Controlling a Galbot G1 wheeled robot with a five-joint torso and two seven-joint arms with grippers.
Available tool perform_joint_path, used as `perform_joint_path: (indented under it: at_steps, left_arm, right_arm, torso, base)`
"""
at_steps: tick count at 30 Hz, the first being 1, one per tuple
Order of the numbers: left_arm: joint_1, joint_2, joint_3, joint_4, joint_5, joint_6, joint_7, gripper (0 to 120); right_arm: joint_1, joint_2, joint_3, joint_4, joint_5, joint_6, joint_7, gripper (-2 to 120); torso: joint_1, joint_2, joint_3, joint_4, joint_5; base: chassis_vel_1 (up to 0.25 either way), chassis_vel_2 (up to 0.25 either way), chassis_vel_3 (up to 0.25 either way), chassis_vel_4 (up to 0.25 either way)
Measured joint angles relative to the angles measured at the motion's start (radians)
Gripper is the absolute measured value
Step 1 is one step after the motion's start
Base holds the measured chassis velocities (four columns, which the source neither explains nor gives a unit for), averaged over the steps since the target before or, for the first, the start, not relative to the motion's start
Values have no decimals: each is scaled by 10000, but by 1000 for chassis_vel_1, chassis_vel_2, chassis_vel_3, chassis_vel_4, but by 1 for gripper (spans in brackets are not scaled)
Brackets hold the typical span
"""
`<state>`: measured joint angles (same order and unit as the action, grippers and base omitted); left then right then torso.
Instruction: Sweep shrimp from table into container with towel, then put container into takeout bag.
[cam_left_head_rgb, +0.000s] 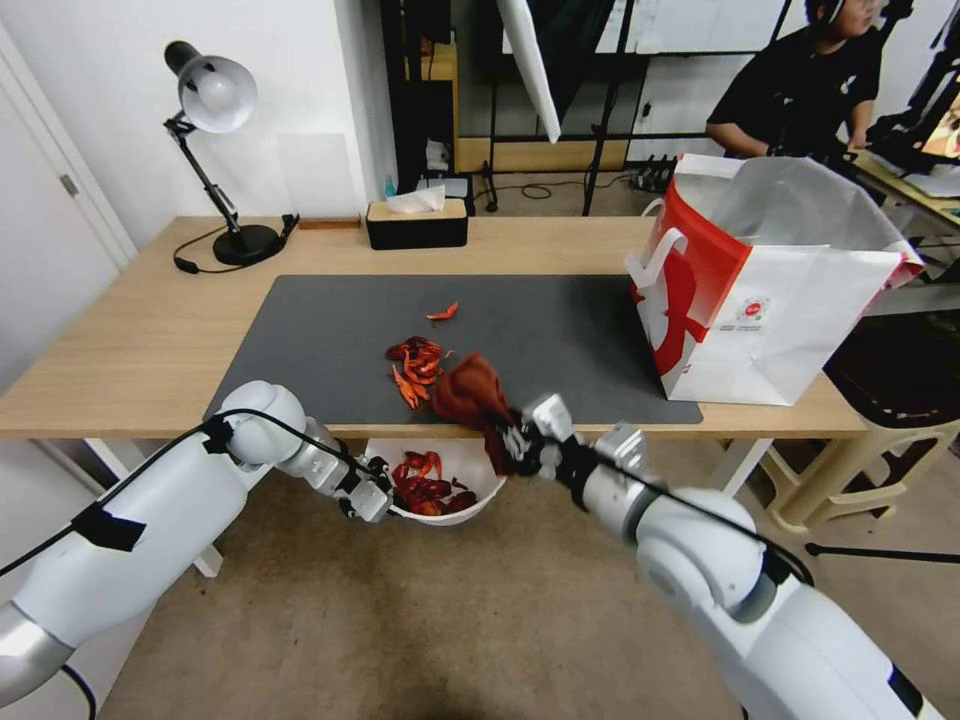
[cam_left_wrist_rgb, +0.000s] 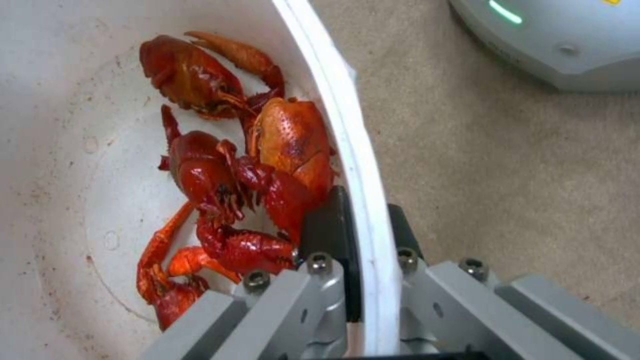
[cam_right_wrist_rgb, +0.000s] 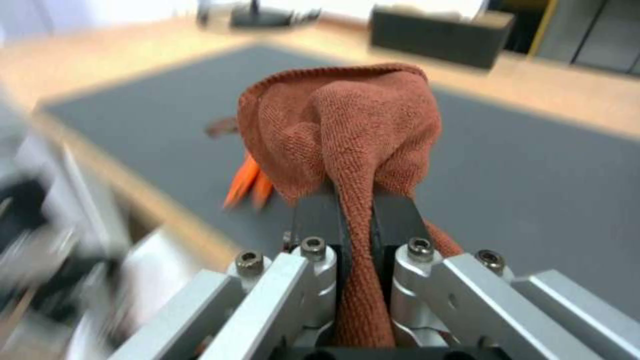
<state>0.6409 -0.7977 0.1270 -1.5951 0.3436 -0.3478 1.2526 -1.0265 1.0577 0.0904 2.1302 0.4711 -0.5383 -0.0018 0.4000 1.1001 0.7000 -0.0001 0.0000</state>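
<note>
Shrimp swept at the table's near edge

The table (cam_left_head_rgb: 140, 340) bears a grey mat (cam_left_head_rgb: 330, 340) and takeout bag (cam_left_head_rgb: 770, 290); below its edge, over open carpet, the container (cam_left_head_rgb: 470, 475) is clamped by the left gripper (cam_left_wrist_rgb: 363, 235); the towel (cam_left_head_rgb: 470, 395) is pinched by the right gripper (cam_right_wrist_rgb: 355, 210) beside the shrimp (cam_left_head_rgb: 415, 365).

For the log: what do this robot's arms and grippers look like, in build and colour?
Both arms are glossy white rounded shells with grey joint bands. A black cable runs along each, fixed with black tape on the left. The left gripper and the right gripper are silver-grey metal linkages with hex bolts and flat black finger pads.
</note>
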Motion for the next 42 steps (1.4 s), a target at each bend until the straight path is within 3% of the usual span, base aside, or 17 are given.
perform_joint_path:
  at_steps: [5,13,16,17,23,33,42]
  left_arm:
    - [103,29,-81,-35,10,-21,1,0]
    - [262,66,-222,-68,29,-61,18,0]
    - [317,67,-264,-67,35,-81,22,0]
    - [388,75,-315,-59,42,-133,26,0]
    - [593,99,-461,11,62,-256,25,0]
    - [510,33,-467,123,56,-325,6,0]
    - [505,75,-480,151,19,-346,2,0]
  right_arm:
    - [1417,371,-117,-1305,696,782,493,3]
    - [3453,837,-766,-3421,820,1087,908,3]
    - [4084,1094,-1095,-4512,609,1246,930,3]
    - [4923,1569,-1470,-6193,363,1557,843,3]
    - [5925,2014,-1891,-8069,97,1766,527,3]
    - [6859,2763,-2042,-9687,87,1595,-17,3]
    - [7082,2911,-2359,-10250,-75,1272,-954,3]
  torso:
    - [2,-1,1,1,1]
    - [1,-1,1,3,-1]
    - [1,-1,2,-1,-2]
    - [2,-1,2,3,0]
    - [-1,-1,0,0,-2]
    - [0,-2,0,1,-2]
    - [0,-1,0,1,0]
  base:
    - [0,0,0,0]
    - [0,0,0,0]
    - [0,0,0,0]
    - [0,0,0,0]
    - [0,0,0,0]
    - [0,0,0,0]
    - [0,0,0,0]
